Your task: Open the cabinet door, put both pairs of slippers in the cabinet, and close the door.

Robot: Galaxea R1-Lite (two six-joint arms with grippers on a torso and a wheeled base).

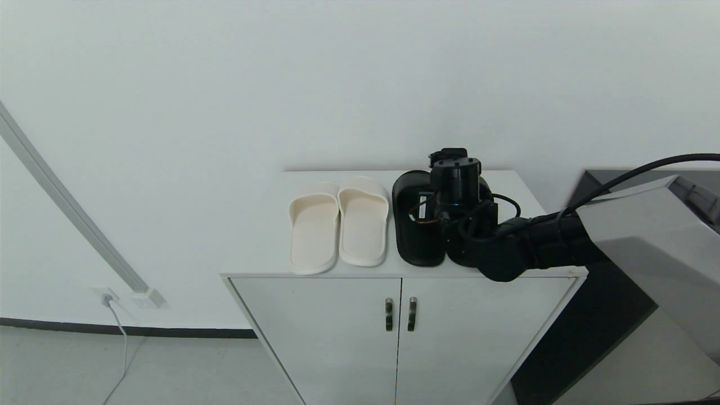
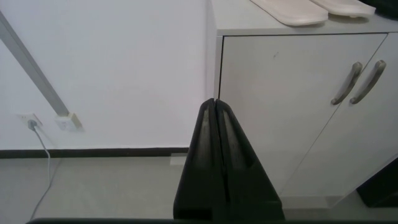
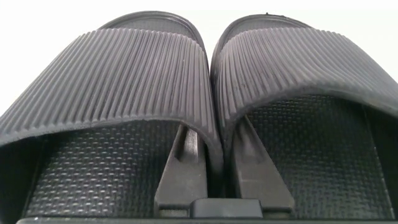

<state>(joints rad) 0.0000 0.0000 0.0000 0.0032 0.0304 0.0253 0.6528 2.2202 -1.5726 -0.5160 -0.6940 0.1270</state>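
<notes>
Atop the cabinet (image 1: 315, 337), left pair (image 1: 337, 225) beside right pair (image 1: 417, 225) (right gripper (image 3: 216, 140) astride its adjoining walls).

Mostly hidden behind the right arm (image 1: 529, 244), right of centre: one of the black slippers (image 1: 413, 242). Cut by the bottom edge: the cabinet (image 1: 315, 337).

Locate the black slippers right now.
Head view: the black slippers sit on the cabinet top, right side, just right of the white slippers. The right gripper has one finger inside each, pinching their adjoining inner walls.
</notes>
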